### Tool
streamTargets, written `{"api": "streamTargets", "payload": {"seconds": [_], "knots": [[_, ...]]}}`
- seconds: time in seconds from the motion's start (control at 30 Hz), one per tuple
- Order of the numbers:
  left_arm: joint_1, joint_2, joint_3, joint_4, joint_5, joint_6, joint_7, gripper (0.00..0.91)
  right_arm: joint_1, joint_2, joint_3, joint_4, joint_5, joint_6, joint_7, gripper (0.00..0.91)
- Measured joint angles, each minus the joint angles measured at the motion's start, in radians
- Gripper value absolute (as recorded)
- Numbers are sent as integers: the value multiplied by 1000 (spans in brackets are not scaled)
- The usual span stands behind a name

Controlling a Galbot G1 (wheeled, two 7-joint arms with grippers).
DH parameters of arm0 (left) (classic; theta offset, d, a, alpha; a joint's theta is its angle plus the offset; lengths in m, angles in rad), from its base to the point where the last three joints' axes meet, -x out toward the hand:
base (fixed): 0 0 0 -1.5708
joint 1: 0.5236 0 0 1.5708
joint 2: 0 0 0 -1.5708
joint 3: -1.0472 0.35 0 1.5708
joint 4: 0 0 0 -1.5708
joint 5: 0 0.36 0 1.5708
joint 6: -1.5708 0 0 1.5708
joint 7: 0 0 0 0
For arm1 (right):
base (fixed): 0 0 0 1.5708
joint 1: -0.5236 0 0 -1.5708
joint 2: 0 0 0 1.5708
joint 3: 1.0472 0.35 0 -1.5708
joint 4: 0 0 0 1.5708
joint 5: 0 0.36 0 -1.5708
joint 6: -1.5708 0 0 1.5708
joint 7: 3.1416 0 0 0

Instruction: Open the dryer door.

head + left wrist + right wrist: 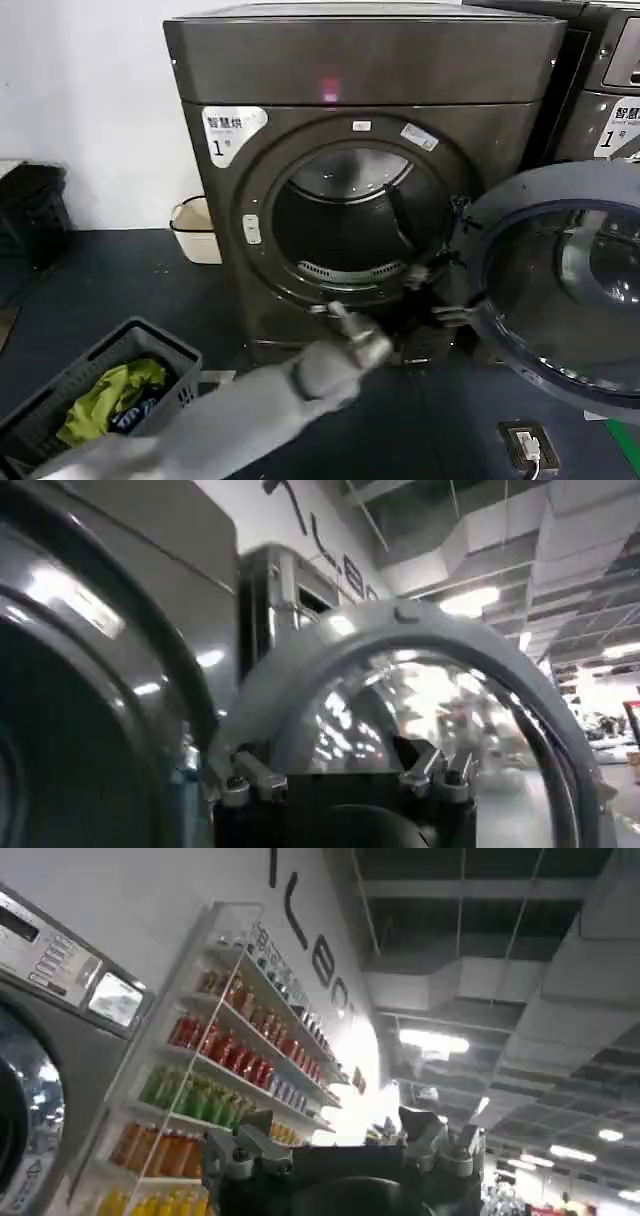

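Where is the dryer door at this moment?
In the head view the dryer door stands swung open on the right of the dryer, beside the drum opening, with the left gripper near its hinge side.

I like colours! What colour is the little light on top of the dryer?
Pink. The light glows on the dryer, best in the head view.

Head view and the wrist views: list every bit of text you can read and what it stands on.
"1": white sticker on the dryer, beside unreadable small characters.
Small labels over the drum opening: too blurred.
Sticker on the second machine: unreadable.
Large wall letters, right wrist view: cut off, unreadable.
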Motion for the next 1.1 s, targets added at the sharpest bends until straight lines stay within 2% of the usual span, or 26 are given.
{"api": "streamTargets", "payload": {"seconds": [0.17,0.23,0.47,0.7,0.97,1.1], "knots": [[18,227,-4,-157,-30,60,43,907,20,-13,7,0,-38,-10,6,907],[23,329,-3,-209,-32,94,80,907,27,-16,8,-2,-52,-7,5,907],[25,690,-4,-326,-26,124,235,907,54,-43,1,-12,-94,-10,2,907],[45,956,-39,-303,94,186,377,907,88,-51,-9,-2,-176,-21,-9,907],[151,1165,-105,-258,253,242,394,907,125,-59,-2,2,-193,-17,-14,907],[161,1226,-115,-211,303,247,445,907,131,-58,-7,-3,-193,-15,-15,907]]}}
